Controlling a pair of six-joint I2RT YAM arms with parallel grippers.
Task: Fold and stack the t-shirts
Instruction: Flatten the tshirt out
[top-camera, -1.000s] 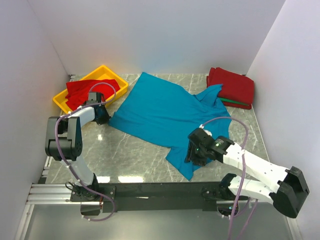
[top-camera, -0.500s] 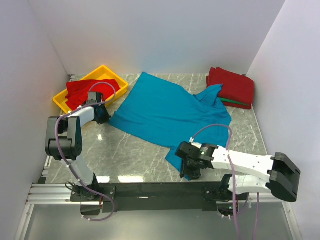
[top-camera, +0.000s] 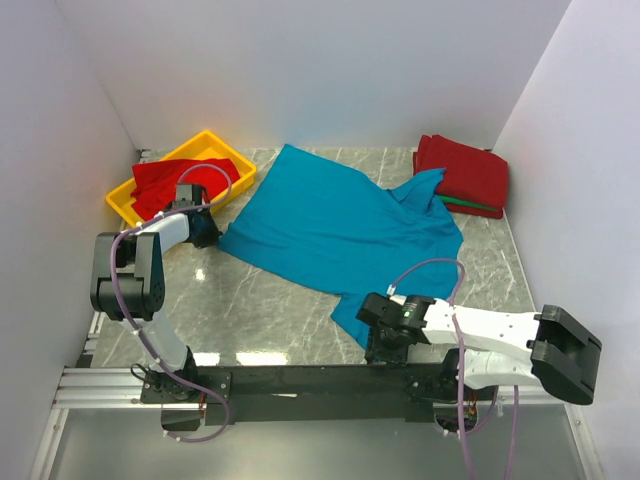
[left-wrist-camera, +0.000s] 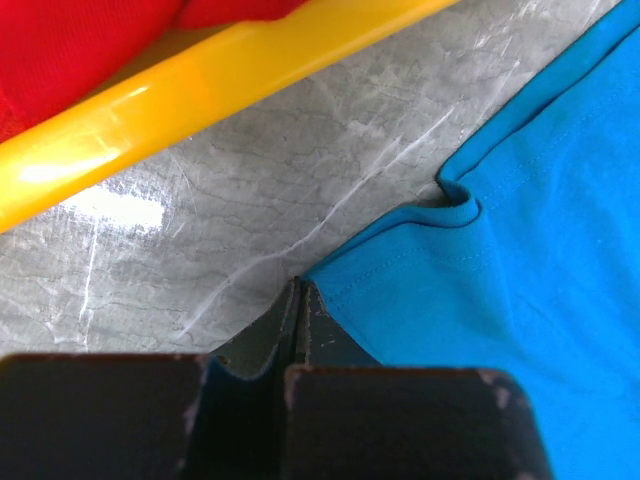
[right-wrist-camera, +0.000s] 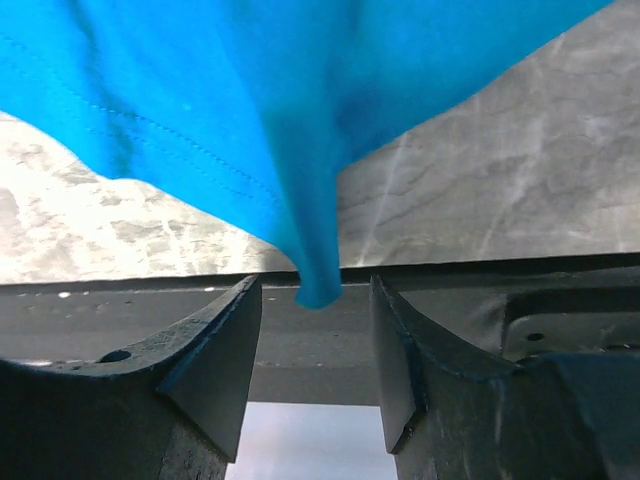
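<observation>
The teal-blue t-shirt (top-camera: 330, 225) lies spread flat across the middle of the table. My left gripper (top-camera: 203, 232) is shut, its tip touching the shirt's left corner (left-wrist-camera: 330, 285); no cloth shows between its fingers (left-wrist-camera: 285, 320). My right gripper (top-camera: 385, 345) stands open at the table's near edge, astride the shirt's bottom corner. In the right wrist view that corner (right-wrist-camera: 318, 285) hangs as a narrow tip between the two spread fingers (right-wrist-camera: 225, 340) without touching them. A red t-shirt (top-camera: 165, 180) lies crumpled in the yellow tray. Folded red t-shirts (top-camera: 465, 170) are stacked at the back right, with a green edge (top-camera: 462, 204) showing beneath.
The yellow tray (top-camera: 215, 140) sits at the back left, its rim (left-wrist-camera: 200, 90) close in front of my left gripper. White walls enclose the table on three sides. The black rail (top-camera: 300, 378) runs along the near edge, right under my right gripper.
My right gripper has moved down and a little left along the teal shirt, to its bottom corner at the near edge. The left arm has not moved.
</observation>
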